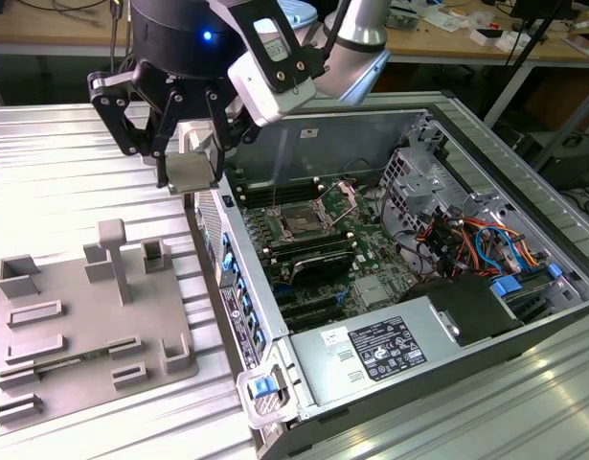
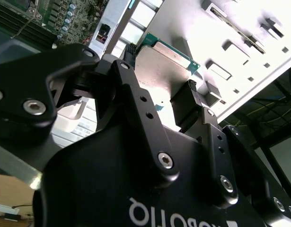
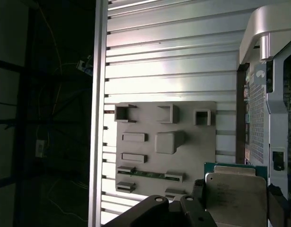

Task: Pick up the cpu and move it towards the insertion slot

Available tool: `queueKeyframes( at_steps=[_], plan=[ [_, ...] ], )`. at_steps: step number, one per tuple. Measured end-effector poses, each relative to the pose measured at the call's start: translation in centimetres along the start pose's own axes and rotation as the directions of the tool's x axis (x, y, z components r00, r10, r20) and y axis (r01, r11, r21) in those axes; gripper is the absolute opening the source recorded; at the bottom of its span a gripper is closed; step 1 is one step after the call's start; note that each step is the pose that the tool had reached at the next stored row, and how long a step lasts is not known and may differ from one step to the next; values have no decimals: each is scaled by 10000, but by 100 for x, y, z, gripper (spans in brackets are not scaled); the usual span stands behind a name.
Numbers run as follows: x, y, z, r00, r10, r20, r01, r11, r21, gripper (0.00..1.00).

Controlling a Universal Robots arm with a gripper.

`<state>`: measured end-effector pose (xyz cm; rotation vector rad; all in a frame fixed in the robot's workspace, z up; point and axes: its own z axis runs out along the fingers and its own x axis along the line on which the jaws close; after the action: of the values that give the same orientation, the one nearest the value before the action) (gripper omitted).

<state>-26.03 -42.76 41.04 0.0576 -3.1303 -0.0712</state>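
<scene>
My gripper (image 1: pixel 190 178) is shut on the cpu (image 1: pixel 191 170), a flat silvery square with a green edge, and holds it in the air. In the exterior view it hangs above the ribbed table, between the grey fixture plate (image 1: pixel 79 321) and the near wall of the open computer case. The insertion slot (image 1: pixel 304 222), a square socket with a dark centre and a raised metal frame, lies on the board to the exterior view's right of the chip. In both wrist views the cpu (image 2: pixel 159 64) (image 3: pixel 235 198) sits between black fingers (image 2: pixel 127 53), with the plate (image 3: pixel 188 120) below.
The case's upright side wall (image 1: pixel 238 287) stands between the gripper and the board. Inside are long black memory slots (image 1: pixel 318 261), a silver labelled power-supply box (image 1: pixel 380 350) and a bundle of coloured cables (image 1: pixel 466 240). Raised blocks (image 1: pixel 112 254) stick up from the plate.
</scene>
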Motion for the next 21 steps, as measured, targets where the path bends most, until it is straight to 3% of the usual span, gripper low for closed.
queueKeyframes(
  at_steps=[21],
  plan=[
    [-137,-5,-1,10000,0,0,0,10000,0,55]
  ],
)
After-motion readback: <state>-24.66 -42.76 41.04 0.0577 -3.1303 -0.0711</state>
